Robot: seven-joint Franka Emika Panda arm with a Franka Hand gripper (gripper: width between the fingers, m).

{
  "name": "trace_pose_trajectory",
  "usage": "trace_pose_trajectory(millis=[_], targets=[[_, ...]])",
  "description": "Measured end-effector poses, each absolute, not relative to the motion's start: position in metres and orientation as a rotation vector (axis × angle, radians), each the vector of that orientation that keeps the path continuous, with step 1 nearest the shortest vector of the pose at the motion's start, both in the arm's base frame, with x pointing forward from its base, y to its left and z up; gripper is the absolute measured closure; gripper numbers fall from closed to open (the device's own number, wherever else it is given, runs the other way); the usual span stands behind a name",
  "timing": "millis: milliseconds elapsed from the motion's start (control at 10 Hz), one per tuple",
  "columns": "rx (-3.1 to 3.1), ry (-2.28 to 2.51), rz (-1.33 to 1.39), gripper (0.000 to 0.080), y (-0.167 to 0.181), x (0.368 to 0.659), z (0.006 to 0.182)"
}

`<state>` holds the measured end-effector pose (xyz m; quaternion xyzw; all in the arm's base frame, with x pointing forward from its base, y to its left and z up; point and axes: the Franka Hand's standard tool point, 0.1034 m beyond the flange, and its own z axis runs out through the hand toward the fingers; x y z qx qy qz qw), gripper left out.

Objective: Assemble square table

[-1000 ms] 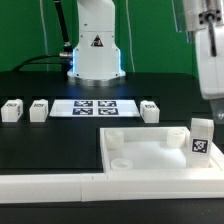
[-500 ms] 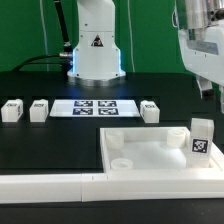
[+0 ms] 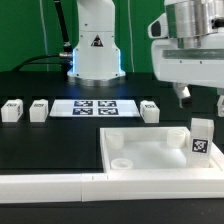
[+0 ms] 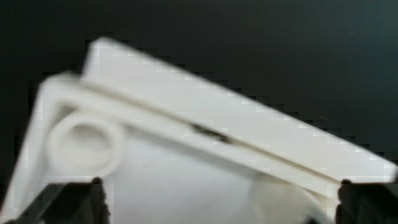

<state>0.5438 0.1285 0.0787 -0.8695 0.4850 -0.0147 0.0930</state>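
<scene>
The white square table top (image 3: 150, 150) lies at the front of the black table, rim up, with a round socket (image 3: 118, 159) in its near-left corner. One tagged leg block (image 3: 203, 137) stands upright at the top's right edge. Three more leg blocks (image 3: 12, 109) (image 3: 38, 110) (image 3: 150, 111) sit in a row behind it. My gripper (image 3: 201, 98) hangs open above the top's right half, holding nothing and apart from the upright leg. In the wrist view the table top (image 4: 214, 150) with a corner socket (image 4: 84, 140) fills the lower left of the picture, and both dark fingertips (image 4: 80, 200) frame it around the gripper (image 4: 222, 205).
The marker board (image 3: 93, 108) lies flat between the leg blocks. A long white wall (image 3: 100, 186) runs along the front edge. The robot base (image 3: 97, 45) stands at the back, with cables to its left.
The arm has swung in from the exterior view's right edge toward the left, so more of the gripper now shows above the table top. The jaws stayed open and the parts have not moved.
</scene>
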Motion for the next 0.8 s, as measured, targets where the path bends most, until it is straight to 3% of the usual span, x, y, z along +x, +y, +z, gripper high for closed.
trace_pose_trajectory(millis=[200, 700, 800], targets=[[-2.7, 1.275, -0.039, 0.0151, 0.121, 0.522, 0.069], [-2.888, 0.801, -0.08, 0.0151, 0.119, 0.522, 0.068], [-2.918, 0.722, -0.075, 0.0151, 0.122, 0.511, 0.064]])
